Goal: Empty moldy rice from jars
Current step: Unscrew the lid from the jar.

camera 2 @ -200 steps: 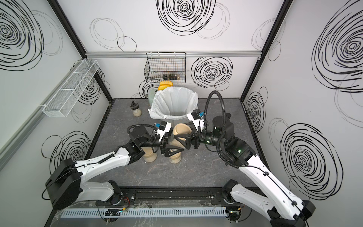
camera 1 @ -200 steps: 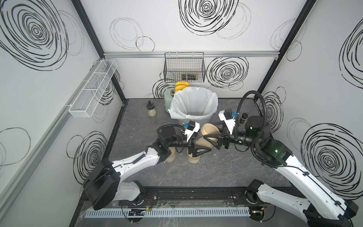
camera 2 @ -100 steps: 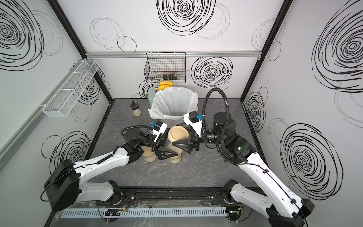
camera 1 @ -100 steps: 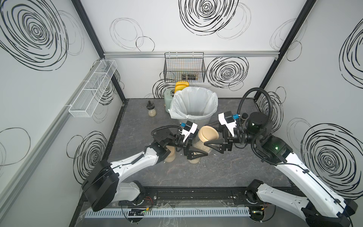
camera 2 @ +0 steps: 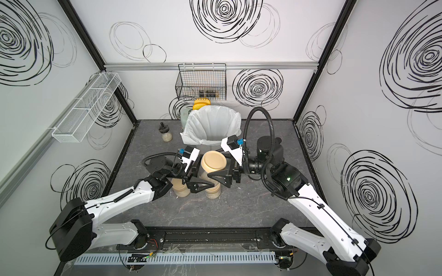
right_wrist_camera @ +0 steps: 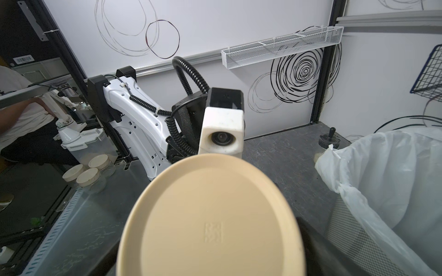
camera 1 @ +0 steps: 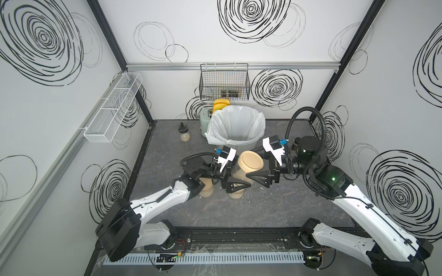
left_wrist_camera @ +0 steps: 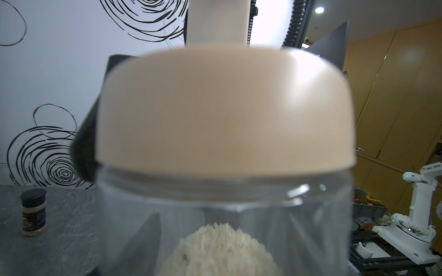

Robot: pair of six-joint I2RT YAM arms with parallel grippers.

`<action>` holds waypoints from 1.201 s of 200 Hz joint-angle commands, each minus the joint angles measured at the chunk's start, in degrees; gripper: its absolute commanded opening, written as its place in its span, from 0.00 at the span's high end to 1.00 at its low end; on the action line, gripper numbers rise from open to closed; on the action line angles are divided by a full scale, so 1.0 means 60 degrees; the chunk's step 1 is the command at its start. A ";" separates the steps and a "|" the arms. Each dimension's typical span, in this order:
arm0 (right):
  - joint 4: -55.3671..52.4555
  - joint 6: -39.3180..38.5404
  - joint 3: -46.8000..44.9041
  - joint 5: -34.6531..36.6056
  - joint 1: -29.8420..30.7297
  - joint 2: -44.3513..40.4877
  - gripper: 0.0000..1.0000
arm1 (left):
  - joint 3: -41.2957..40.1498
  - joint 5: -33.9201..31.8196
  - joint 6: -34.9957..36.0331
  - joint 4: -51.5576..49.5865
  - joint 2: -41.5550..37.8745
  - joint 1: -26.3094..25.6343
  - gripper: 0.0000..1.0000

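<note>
Nearest me, around 6 o'clock, two standing jars (camera 1: 207, 190) wait on the desk (camera 1: 275, 210) under my arms. My left hand (camera 1: 236, 178) clamps the held jar (left_wrist_camera: 311, 215), moldy rice (left_wrist_camera: 220, 251) heaped inside. Its tan lid (camera 1: 251, 161) shows a fuller face than a second ago but is still on, so I judge nothing is poured. My right hand (camera 1: 257, 167) straddles the lid, spread wide; gripping or freed, I cannot tell. The lined bin (camera 1: 215, 129) stands at 12 o'clock.

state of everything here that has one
held jar: lifted, lid on, rice inside
left gripper: jaws shut on held jar
right gripper: jaws open around the lid
other two jars: upright on table
bin: open, bag-lined
small bottle: upright, stoppered
</note>
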 commanded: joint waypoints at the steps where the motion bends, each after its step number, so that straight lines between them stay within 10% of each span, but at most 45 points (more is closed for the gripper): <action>1: -0.0180 0.0034 0.0023 0.0570 -0.0060 -0.0142 0.02 | 0.0067 -0.0237 0.0169 0.1168 -0.0461 0.0115 0.50; 131: -0.0690 0.0192 -0.0190 0.0795 -0.0161 -0.0859 0.02 | 0.0121 -0.1176 0.1400 -0.0249 -0.0899 0.0915 0.49; 240: -0.0609 0.1450 -0.0050 0.3084 -0.0160 -0.0754 0.02 | 0.0609 -0.5915 0.5293 -0.5107 -0.1866 0.0345 0.49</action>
